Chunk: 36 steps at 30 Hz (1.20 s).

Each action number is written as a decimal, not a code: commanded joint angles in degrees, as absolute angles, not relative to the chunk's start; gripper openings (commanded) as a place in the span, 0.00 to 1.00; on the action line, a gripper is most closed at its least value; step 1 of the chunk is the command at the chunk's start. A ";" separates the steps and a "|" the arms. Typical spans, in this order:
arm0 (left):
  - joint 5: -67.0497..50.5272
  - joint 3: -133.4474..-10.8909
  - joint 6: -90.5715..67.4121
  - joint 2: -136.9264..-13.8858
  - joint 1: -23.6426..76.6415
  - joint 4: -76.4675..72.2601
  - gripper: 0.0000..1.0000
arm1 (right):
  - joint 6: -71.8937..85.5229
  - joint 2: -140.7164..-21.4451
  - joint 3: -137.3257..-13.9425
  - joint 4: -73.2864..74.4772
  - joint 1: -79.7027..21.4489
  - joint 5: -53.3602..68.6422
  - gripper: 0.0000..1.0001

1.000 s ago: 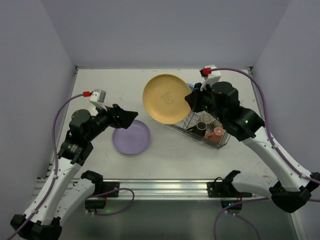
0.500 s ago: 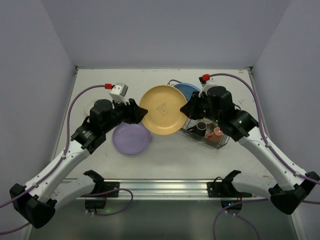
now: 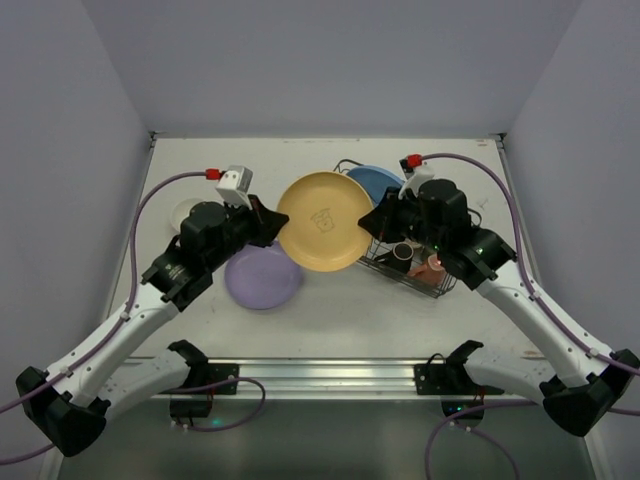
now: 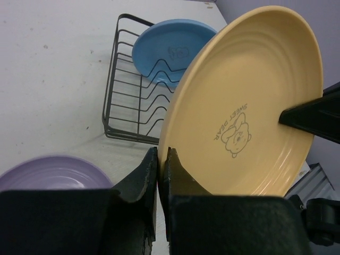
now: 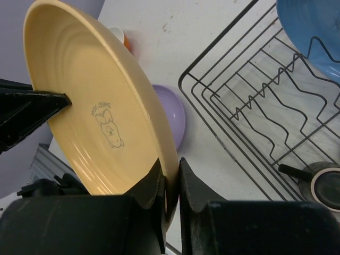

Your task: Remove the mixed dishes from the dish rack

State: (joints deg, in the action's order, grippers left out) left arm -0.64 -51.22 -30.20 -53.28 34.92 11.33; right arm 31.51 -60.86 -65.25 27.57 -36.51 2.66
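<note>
Swinging in from the left of the frame over the past second, the left claw (image 3: pixel 270 228) now has its jaws clamped on the left rim of the tan plate (image 3: pixel 322 220); a moment earlier they stood wide apart and short of it. The plate itself has come down and toward the centre of the bench (image 3: pixel 330 305) to meet that arm.

At centre left, beneath the left arm, the lilac plate (image 3: pixel 262 278) lies flat on the bench, already out of the rack. An orange bowl (image 5: pixel 119 36) with a white inside sits beyond it, partly hidden.

At mid-frame the tan plate hangs in the air on edge, its ringed face and small bear print tilted up toward the overhead camera. It is pinched at opposite rims and glossy. On its right edge the right claw (image 3: pixel 375 222) is closed tight on the rim, so both arms hold the plate at once. This looks like a handover at the point where the right claw can let go.

At centre right stands the dish rack (image 3: pixel 398 270), its wavy dividers mostly bare. The blue plate (image 3: pixel 375 180) leans at its far end. A brown mug (image 3: pixel 403 252) and a pink mug (image 3: pixel 437 263) wait at the near end, so several dishes are left to unload.
</note>
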 commanded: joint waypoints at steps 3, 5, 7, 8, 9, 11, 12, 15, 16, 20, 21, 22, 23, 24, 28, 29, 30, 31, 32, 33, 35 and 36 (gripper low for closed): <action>13.17 -51.07 -32.69 -49.84 35.16 13.62 0.00 | 33.22 -59.68 -64.87 23.64 -33.84 5.79 0.35; 14.85 -50.28 -34.97 -48.96 35.16 14.93 0.00 | 33.05 -59.68 -64.95 23.82 -33.57 5.02 0.83; 16.86 -49.84 -37.08 -48.43 35.16 16.86 0.00 | 32.87 -59.42 -65.13 24.17 -33.23 3.53 0.99; 20.62 -49.66 -39.96 -47.99 35.16 20.09 0.00 | 32.61 -59.15 -65.21 24.52 -32.87 2.91 0.99; 22.66 -49.40 -41.21 -47.73 35.24 21.78 0.00 | 32.00 -58.54 -65.65 24.96 -32.61 2.29 0.99; 28.44 -49.04 -46.02 -46.94 35.07 27.39 0.00 | 31.20 -57.84 -66.44 27.32 -31.64 -0.69 0.99; 29.69 -47.82 -47.19 -46.50 35.07 28.38 0.00 | 30.42 -57.48 -67.49 28.47 -31.64 -3.23 0.99; 32.25 -43.70 -52.63 -44.39 34.20 31.90 0.00 | 28.57 -56.52 -68.99 32.94 -31.55 -9.57 0.99; 32.34 -42.55 -55.26 -44.04 33.41 32.77 0.00 | 28.13 -55.99 -69.26 33.57 -31.55 -10.54 0.99; 26.56 -34.39 -56.08 -40.18 27.09 31.04 0.00 | 26.98 -54.06 -68.82 34.89 -31.29 -12.65 0.99; 24.45 -33.32 -55.38 -39.64 22.89 30.07 0.00 | 26.72 -53.79 -68.38 35.15 -31.20 -12.92 0.99; 21.04 -32.18 -54.33 -39.38 20.68 29.36 0.00 | 26.72 -53.53 -68.12 35.16 -31.20 -13.01 0.99; 19.61 -30.78 -53.71 -39.55 17.35 28.05 0.00 | 26.63 -52.92 -67.68 35.16 -31.11 -13.01 0.99; 18.21 -30.24 -53.09 -40.07 16.10 27.34 0.00 | 26.54 -52.74 -67.59 35.24 -31.11 -12.92 0.99; 7.92 -27.34 -51.51 -45.59 11.87 21.72 0.00 | 26.19 -52.65 -66.80 35.24 -31.03 -12.66 0.99; 7.39 -26.72 -51.76 -46.49 11.60 20.93 0.00 | 26.19 -52.65 -66.54 35.24 -31.03 -12.66 0.99; 7.30 -26.54 -51.94 -47.10 11.60 20.83 0.00 | 26.19 -52.82 -66.45 35.24 -31.03 -12.48 0.99; 7.82 -26.19 -52.20 -47.28 11.60 20.74 0.00 | 26.02 -52.82 -66.36 35.24 -31.03 -12.39 0.99; 8.43 -25.67 -52.38 -47.02 11.60 21.00 0.00 | 25.93 -52.91 -66.10 35.24 -31.03 -12.22 0.99; 9.05 -25.40 -52.38 -46.59 11.60 21.09 0.00 | 25.84 -52.82 -65.92 35.24 -30.94 -12.22 0.99; 10.37 -24.96 -52.03 -45.35 11.60 21.97 0.00 | 25.75 -52.82 -65.48 35.16 -30.94 -12.65 0.99; 10.37 -24.87 -51.77 -45.18 11.60 22.23 0.00 | 25.66 -52.82 -65.39 35.16 -30.94 -12.74 0.99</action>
